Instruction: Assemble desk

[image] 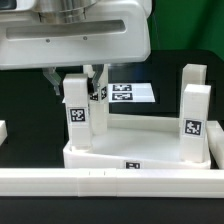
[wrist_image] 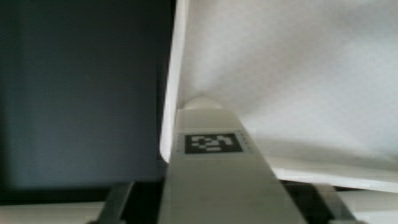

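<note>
Leg stands upright in tabletop corner socket, long axis vertical, directly under gripper; your jaws pinch its top, screw down.

Smooth matt white plastic tabletop, legs

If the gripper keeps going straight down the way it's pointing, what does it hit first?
Most likely the leg right at the gripper, standing on the tabletop; whether the fingers already touch it is unclear.
</note>
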Motion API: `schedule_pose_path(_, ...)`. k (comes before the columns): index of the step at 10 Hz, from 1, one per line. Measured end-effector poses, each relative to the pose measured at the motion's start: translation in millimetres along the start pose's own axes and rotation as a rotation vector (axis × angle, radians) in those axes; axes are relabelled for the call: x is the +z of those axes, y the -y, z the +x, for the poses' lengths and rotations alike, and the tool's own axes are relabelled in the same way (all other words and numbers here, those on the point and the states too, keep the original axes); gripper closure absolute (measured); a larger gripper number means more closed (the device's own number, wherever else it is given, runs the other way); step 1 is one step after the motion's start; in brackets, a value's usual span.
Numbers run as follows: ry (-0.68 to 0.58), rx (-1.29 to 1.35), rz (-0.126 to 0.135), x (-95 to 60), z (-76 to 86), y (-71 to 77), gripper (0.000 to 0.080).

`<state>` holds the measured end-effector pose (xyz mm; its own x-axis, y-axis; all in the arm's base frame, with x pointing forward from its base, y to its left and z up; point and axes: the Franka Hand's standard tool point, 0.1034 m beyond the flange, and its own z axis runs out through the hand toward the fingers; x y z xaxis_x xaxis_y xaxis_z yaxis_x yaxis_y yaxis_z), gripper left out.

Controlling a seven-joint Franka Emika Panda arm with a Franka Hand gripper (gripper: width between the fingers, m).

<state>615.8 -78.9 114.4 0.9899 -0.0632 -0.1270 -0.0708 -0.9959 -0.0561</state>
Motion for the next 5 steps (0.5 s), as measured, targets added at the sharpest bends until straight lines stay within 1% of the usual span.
schedule_pose_path(3,0.001,0.046,0.001,0.8,-0.3,0.2,0.0511)
schedule_pose_path(4,-0.006,0.157,0.008,1.9,-0.2,0.4,0.0511)
schedule_pose_path(5,-0.022,0.301,0.024,2.8,-0.7,0.1,0.0511)
